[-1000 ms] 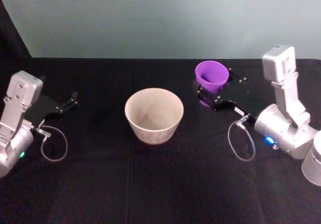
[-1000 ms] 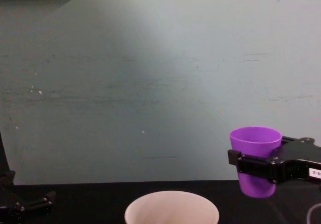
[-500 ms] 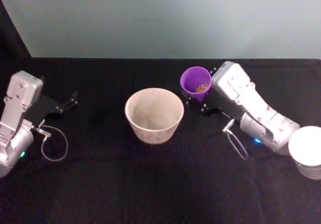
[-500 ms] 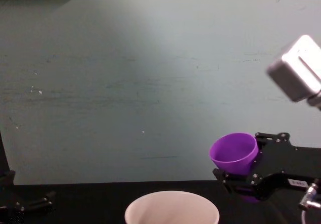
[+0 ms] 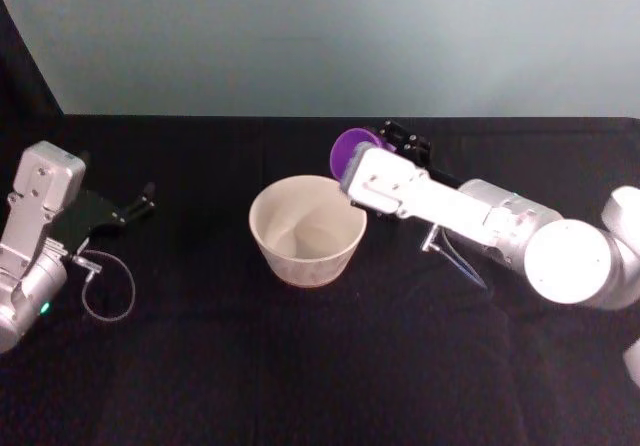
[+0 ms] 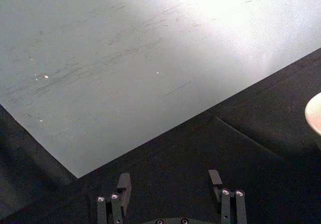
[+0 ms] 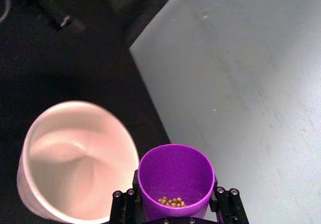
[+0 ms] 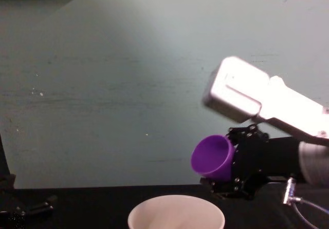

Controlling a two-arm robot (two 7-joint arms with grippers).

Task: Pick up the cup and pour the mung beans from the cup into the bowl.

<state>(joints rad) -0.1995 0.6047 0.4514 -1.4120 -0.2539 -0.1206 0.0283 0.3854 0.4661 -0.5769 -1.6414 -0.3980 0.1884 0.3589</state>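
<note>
1. Two black fingers of the right gripper pinch the cup, tipped toward the bowl, above its right rim.
2. Mung beans lie inside the cup.
3. The left gripper sits parked at the table's left, jaws spread.

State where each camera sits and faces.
Right wrist: behind the right gripper, looking into cup and bowl.
Left wrist: behind the open left gripper, facing table and wall.
Head: high, looking down at the table; left gripper parked, right gripper holding the tilted cup beside the bowl.
Chest: low, facing the wall; right gripper, cup, bowl's rim.
Shared: head and right wrist see inside the bowl.
</note>
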